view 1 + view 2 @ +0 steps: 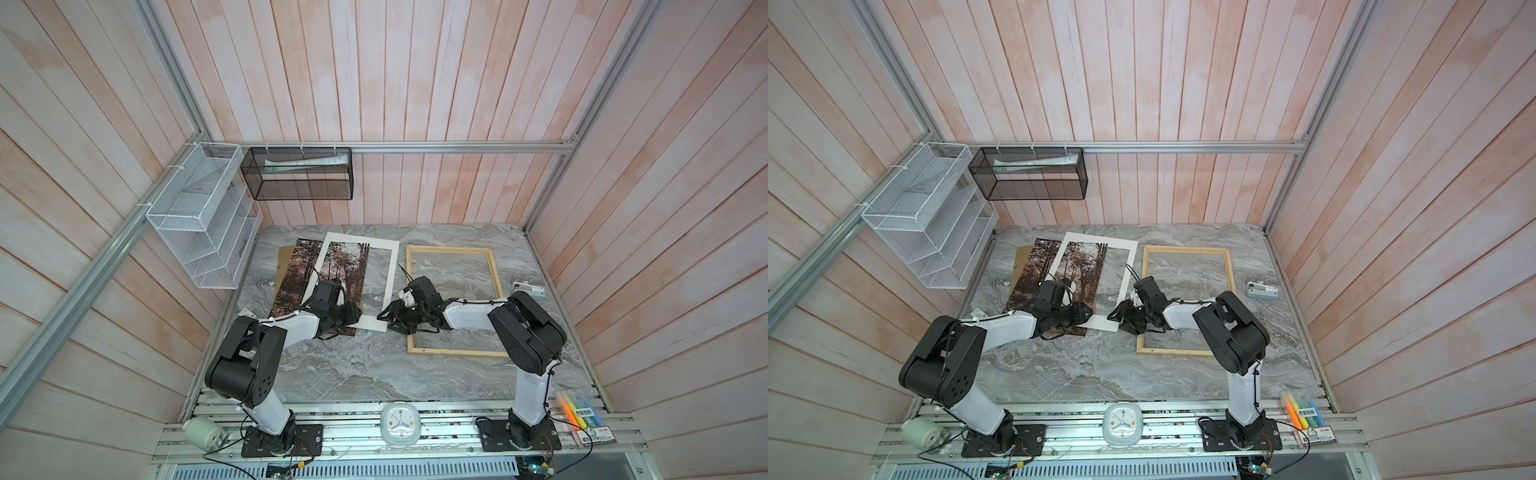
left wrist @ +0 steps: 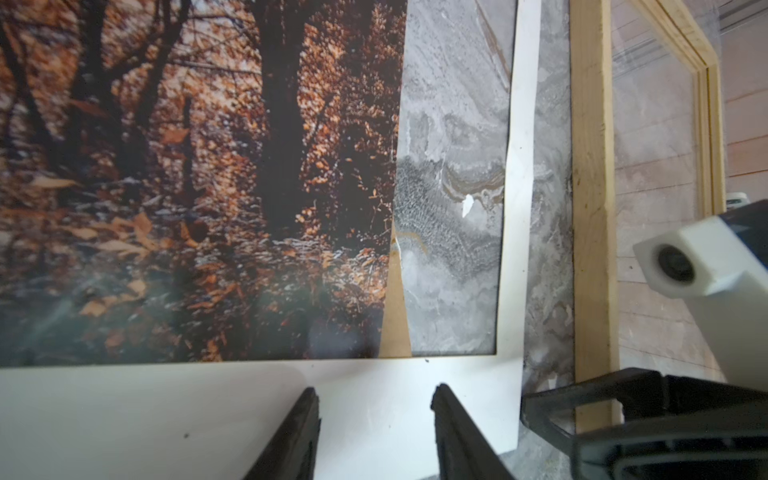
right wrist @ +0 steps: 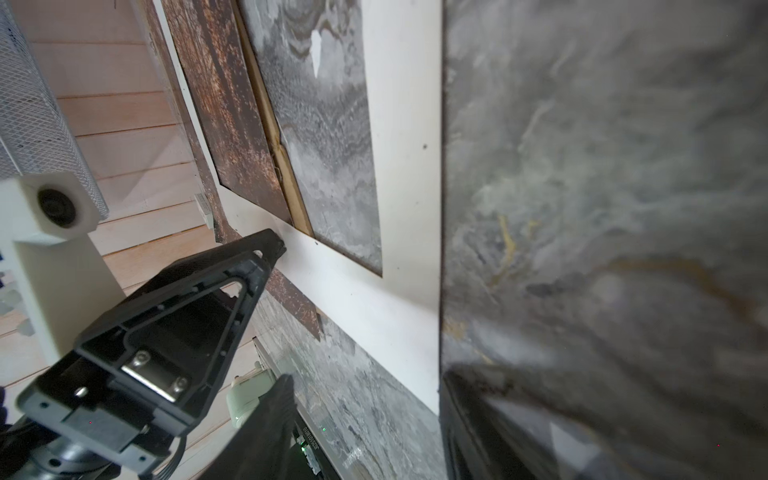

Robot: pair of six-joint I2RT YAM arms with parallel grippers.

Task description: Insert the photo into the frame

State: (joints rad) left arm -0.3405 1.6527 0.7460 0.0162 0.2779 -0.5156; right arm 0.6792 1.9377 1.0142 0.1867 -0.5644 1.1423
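The photo [image 1: 299, 274] lies under the white mat [image 2: 166, 415], with the left gripper [image 2: 374, 392] over the mat's robot-side border and the right gripper [image 3: 365, 378] at its corner, both jaws part-open and empty.

Highlighter pack [image 1: 583, 415] label print too blurred to read

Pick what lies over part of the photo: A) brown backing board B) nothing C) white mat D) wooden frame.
C: the white mat overlaps the photo, whose trees show through its window; the frame lies apart, empty.
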